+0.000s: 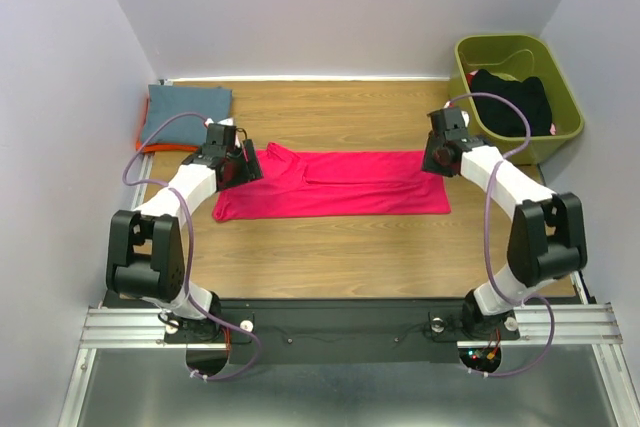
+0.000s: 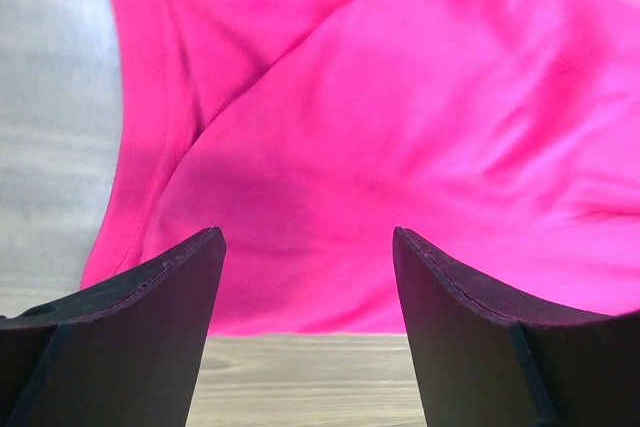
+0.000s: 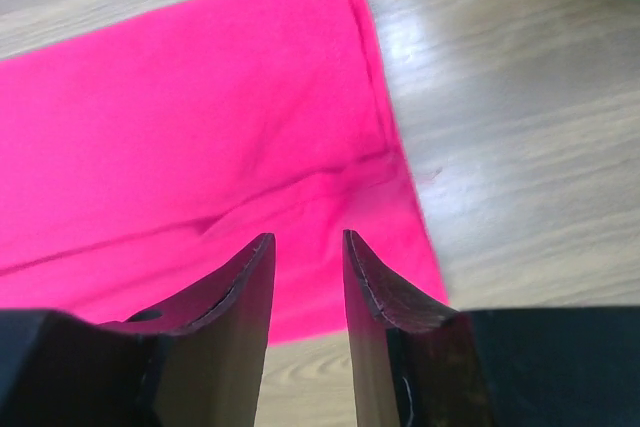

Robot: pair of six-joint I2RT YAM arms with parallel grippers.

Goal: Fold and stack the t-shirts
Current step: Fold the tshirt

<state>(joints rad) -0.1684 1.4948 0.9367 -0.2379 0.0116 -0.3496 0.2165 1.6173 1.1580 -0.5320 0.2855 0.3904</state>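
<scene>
Rail [image 1: 120, 327], wood table [image 1: 330, 257], pink t-shirt [image 1: 340, 185], pale walls [image 1: 340, 7].

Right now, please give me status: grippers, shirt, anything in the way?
Left gripper open, empty, over pink t-shirt, left end. Right gripper narrowly open, empty, over right end. Nothing blocking.

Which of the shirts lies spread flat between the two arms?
The magenta-pink t-shirt; the blue-grey one sits folded far left, the black garment in the olive bin.

An olive-green plastic bin [image 1: 566, 87] sits at the far right corner of the wooden table [image 1: 330, 247].
</scene>
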